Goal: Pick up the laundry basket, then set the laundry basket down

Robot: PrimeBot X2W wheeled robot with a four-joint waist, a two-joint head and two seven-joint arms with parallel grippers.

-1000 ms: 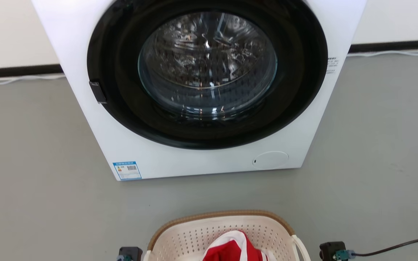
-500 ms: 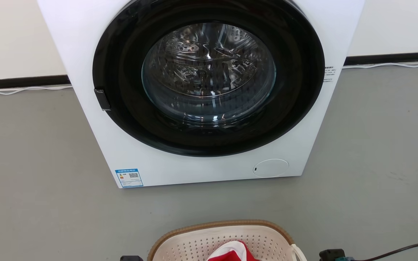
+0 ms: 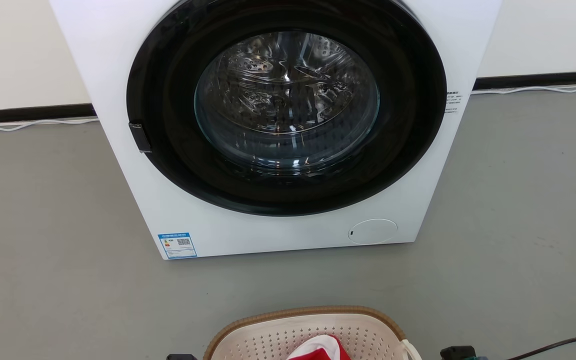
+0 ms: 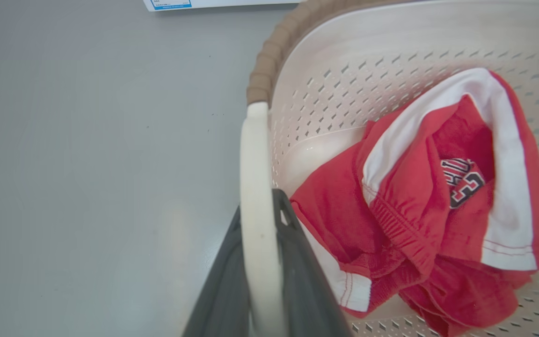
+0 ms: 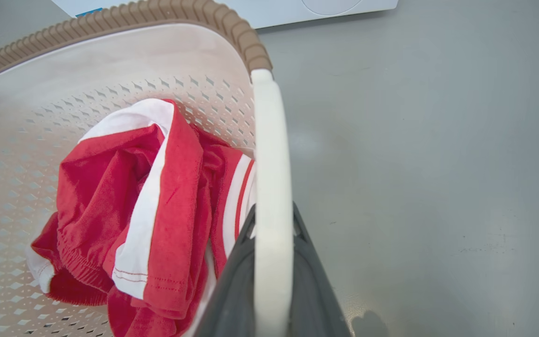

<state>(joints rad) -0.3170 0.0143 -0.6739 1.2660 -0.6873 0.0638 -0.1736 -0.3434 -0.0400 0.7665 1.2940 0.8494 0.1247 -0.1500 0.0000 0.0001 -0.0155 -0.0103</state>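
- Nearest you, your left claw [image 4: 259,210] is clenched on the left loop handle [image 4: 255,154] of the laundry basket [image 4: 269,61]. One dark finger presses each side of the white band.
- Your right claw [image 5: 273,210] grips the right loop handle [image 5: 272,140] the same way. Holding both sides at once probably keeps the basket level while it is carried.
- The basket is directly in front of you, between the two claws, at the bottom edge of the head view. You cannot tell from these views whether its base touches the grey floor [image 3: 43,225].
- A crumpled red-and-white sports garment [image 4: 414,196] lies loose inside the basket against the perforated wall. It looks likely to slide if one side tips.
- A dark cable [image 3: 558,344] hangs above the floor from your right wrist toward the right edge of the head view.
- Farther ahead stands a white front-loading washing machine [image 3: 288,235], its round glass door [image 3: 288,105] shut. It is well apart from the basket's brown rim, with grey floor between them.
- The machine is the one obstacle ahead, so the basket is best set down short of it.
- Farthest back is a pale wall with a dark skirting strip [image 3: 18,112] and a thin white cable [image 3: 28,122] running along it.
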